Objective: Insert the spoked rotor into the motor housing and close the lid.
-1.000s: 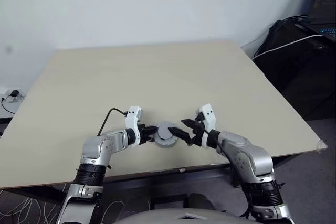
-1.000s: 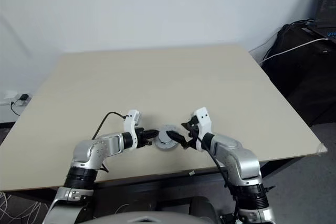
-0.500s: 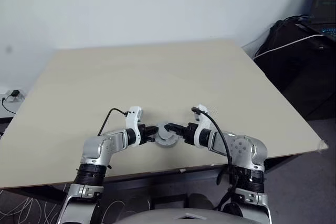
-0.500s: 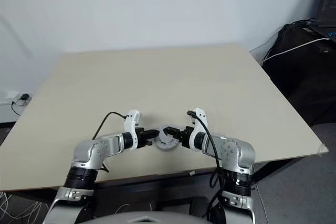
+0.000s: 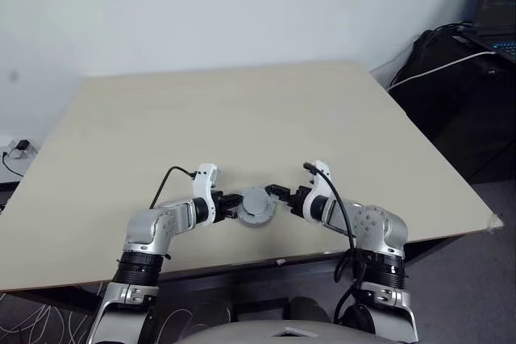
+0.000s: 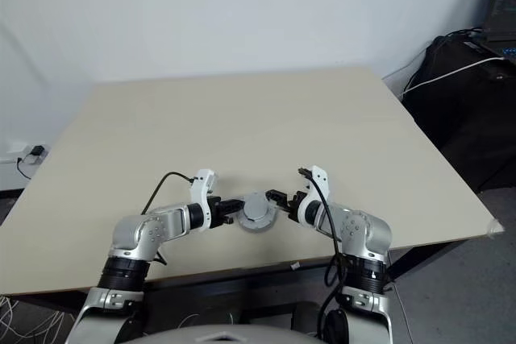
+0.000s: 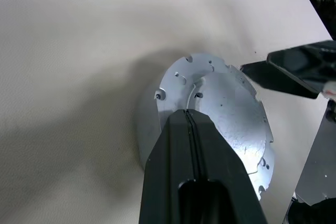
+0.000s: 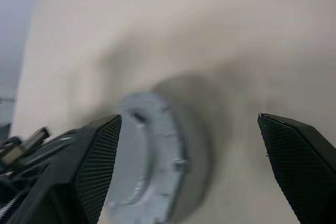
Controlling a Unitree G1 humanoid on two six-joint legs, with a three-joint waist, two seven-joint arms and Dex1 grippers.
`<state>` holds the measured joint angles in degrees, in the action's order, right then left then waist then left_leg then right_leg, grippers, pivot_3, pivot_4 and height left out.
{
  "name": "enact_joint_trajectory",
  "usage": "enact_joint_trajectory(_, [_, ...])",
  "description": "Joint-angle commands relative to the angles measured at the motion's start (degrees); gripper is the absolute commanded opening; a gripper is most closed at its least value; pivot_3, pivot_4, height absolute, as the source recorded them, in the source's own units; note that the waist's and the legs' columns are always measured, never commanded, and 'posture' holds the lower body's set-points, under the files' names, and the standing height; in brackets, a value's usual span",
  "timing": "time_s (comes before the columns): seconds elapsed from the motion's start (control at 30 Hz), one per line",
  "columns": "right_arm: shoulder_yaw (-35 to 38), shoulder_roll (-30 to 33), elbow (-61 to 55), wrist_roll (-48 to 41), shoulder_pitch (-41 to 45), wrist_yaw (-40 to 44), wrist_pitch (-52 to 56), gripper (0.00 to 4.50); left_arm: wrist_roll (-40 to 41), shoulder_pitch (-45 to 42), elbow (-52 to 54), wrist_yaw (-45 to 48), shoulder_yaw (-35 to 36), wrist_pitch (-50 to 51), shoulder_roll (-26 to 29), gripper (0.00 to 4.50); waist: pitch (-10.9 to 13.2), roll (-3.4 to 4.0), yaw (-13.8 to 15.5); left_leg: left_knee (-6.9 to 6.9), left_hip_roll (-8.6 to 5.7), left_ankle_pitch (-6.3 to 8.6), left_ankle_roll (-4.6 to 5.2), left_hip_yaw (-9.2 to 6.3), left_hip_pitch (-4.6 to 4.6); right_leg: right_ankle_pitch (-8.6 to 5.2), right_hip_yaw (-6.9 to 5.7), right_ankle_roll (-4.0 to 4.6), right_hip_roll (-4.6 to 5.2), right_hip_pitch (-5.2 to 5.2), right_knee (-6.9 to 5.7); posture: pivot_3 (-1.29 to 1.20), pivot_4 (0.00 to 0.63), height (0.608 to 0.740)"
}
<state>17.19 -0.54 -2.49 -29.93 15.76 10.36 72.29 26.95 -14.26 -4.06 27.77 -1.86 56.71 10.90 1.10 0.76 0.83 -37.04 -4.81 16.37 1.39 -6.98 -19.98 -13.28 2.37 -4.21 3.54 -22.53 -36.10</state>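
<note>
A silver-grey round lid (image 7: 231,116) lies flat on top of the motor housing (image 5: 256,213) near the table's front edge, and the housing's side wall (image 7: 148,129) shows below it. The spoked rotor is hidden. My left gripper (image 5: 232,201) is shut, with nothing between its fingers. Its tip (image 7: 187,113) lies over the lid from the left. My right gripper (image 5: 282,196) stands open just right of the housing, fingers apart and empty. In the right wrist view, the right gripper (image 8: 189,118) faces the housing's side (image 8: 157,161).
The beige table (image 5: 242,118) stretches wide beyond the parts. A dark bag with a white cable (image 5: 451,70) and a laptop (image 5: 500,6) stand off the table's right side. A power socket is on the wall at the left.
My right gripper has rolled, dropped lower and drawn back a little to the right, off the lid's top to its right edge. The left gripper and the lid have stayed put.
</note>
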Motion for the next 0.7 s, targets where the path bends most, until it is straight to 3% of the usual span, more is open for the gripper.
enact_joint_trajectory(0.03, [-1.4, 0.5, -0.6, -0.8, 0.1, 0.7, 0.4, 4.47, -0.5, 0.4, -0.2, 0.4, -2.2, 0.5, -0.3, 0.00, 0.0, 0.00, 0.0, 0.00, 0.00, 0.02, 0.03, 0.00, 0.00, 0.00, 0.00, 0.00, 0.00, 0.00, 0.00, 0.00, 0.000, 0.740])
enact_joint_trajectory(0.4, [-4.1, -0.1, -0.6, -2.4, -1.8, 2.5, 5.0, 4.47, -0.5, 0.1, -0.3, 0.5, -2.1, 0.2, -0.4, 0.00, 0.0, 0.00, 0.0, -0.01, 0.01, 0.09, 0.16, 0.00, 0.00, 0.00, 0.00, 0.00, 0.00, 0.01, 0.00, 0.00, 0.000, 0.740])
enact_joint_trajectory(0.7, [-0.6, -3.4, 0.9, -6.5, -1.0, 4.4, 8.5, 4.47, -0.5, 0.5, 0.0, 0.3, -1.9, 0.2, -0.4, 0.00, 0.0, 0.00, -0.1, -0.01, 0.02, 0.09, 0.16, -0.01, 0.01, 0.00, -0.01, 0.00, -0.02, 0.01, -0.01, 0.00, 0.000, 0.740])
